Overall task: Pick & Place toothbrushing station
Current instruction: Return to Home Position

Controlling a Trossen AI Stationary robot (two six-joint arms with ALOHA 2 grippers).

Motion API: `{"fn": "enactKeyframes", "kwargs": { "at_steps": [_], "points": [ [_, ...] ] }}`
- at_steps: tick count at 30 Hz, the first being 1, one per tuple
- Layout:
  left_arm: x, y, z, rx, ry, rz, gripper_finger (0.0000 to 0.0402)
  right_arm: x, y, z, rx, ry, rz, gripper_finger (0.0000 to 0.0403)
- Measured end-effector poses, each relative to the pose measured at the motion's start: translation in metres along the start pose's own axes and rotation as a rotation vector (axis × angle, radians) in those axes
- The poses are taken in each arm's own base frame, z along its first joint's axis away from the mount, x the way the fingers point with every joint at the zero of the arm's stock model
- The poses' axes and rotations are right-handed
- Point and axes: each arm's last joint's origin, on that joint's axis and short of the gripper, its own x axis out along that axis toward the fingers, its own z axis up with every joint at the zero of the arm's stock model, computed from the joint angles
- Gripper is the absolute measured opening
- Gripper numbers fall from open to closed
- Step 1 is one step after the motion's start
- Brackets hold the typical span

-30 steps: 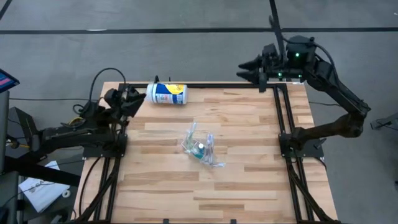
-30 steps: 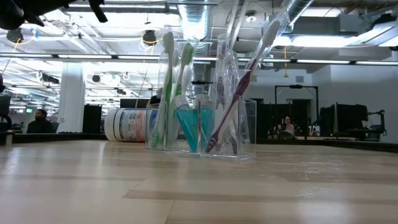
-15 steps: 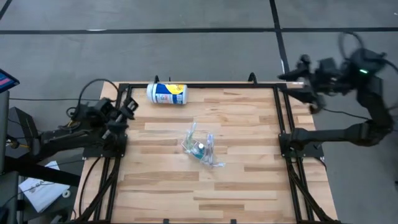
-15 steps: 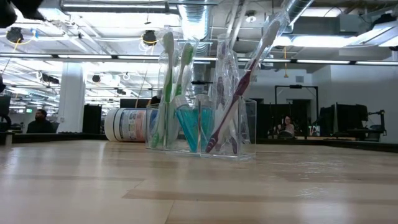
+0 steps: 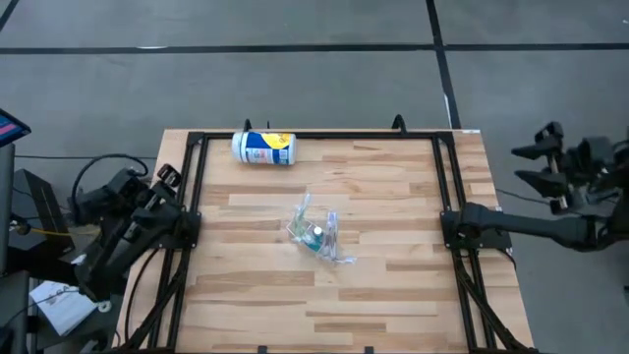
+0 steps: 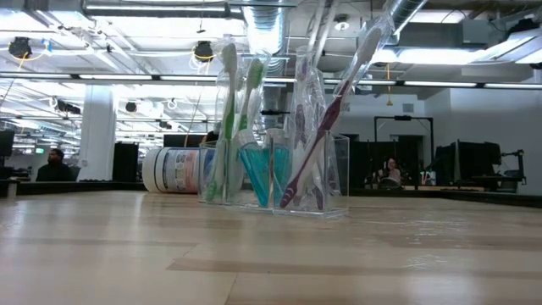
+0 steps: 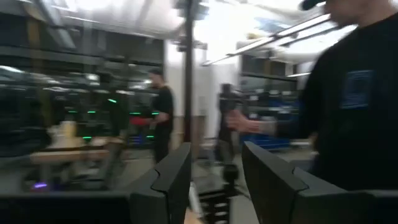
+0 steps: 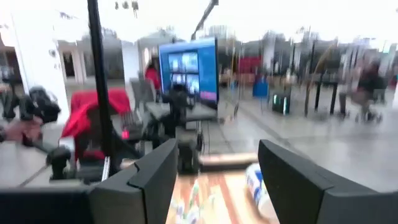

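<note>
The toothbrushing station (image 5: 316,234) stands in the middle of the table. It is a clear plastic holder (image 6: 326,182) resting on its base, with pale green, white and pink toothbrushes (image 6: 229,119) leaning upright in it and blue toothpaste tubes (image 6: 254,176) between them. My left gripper (image 7: 216,180) is open and holds nothing. Its arm (image 5: 128,211) is folded up beyond the table's left edge. My right gripper (image 5: 531,164) is open too, out past the table's right edge. Its wrist view faces back over the table at the station (image 8: 189,208).
A white canister with a blue label (image 5: 263,147) lies on its side near the table's far edge, left of centre, behind the station in the low view (image 6: 174,169). A black frame (image 5: 442,187) runs along the table's sides. People stand in the room beyond (image 7: 354,106).
Both arms have drawn back from the table's far corners. My left gripper has gone toward the left and near side, off the table, and has turned. My right gripper has swung out past the right edge. The station and the canister have kept still.
</note>
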Motion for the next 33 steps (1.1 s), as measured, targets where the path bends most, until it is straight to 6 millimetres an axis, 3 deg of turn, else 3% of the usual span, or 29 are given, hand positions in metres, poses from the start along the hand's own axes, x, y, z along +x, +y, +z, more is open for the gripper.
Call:
{"fn": "enactKeyframes", "kwargs": {
  "at_steps": [4, 7, 10, 13, 18, 20, 26, 33],
  "points": [
    [-0.001, -0.011, -0.001, 0.052, -0.009, 0.076, 0.0136, -0.039, 0.013, -0.037, 0.008, -0.15, 0.02, 0.0214],
    [-0.001, -0.012, -0.001, -0.036, -0.01, 0.08, 0.0136, -0.06, 0.02, -0.069, 0.067, -0.22, 0.023, 0.0214],
    [0.001, -0.021, 0.006, -0.033, 0.005, 0.05, 0.0136, -0.063, 0.03, -0.069, 0.113, -0.152, -0.004, 0.0214],
    [0.002, -0.032, 0.015, 0.027, 0.021, 0.018, 0.0136, -0.076, 0.038, -0.052, 0.038, -0.226, 0.011, 0.0214],
    [0.0, -0.028, 0.01, -0.045, 0.055, -0.01, 0.0136, -0.092, 0.057, -0.058, -0.012, -0.265, -0.042, 0.0214],
    [-0.001, -0.022, 0.006, -0.018, 0.018, 0.004, 0.0136, -0.089, 0.068, -0.058, -0.034, -0.264, -0.097, 0.0214],
    [-0.008, 0.01, -0.023, -0.026, -0.081, 0.1, 0.0136, -0.049, 0.071, -0.074, 0.02, -0.137, -0.2, 0.0214],
    [-0.021, 0.036, -0.067, -0.038, -0.13, 0.128, 0.0136, 0.011, 0.045, -0.1, 0.097, -0.056, -0.248, 0.0214]
  ]
}}
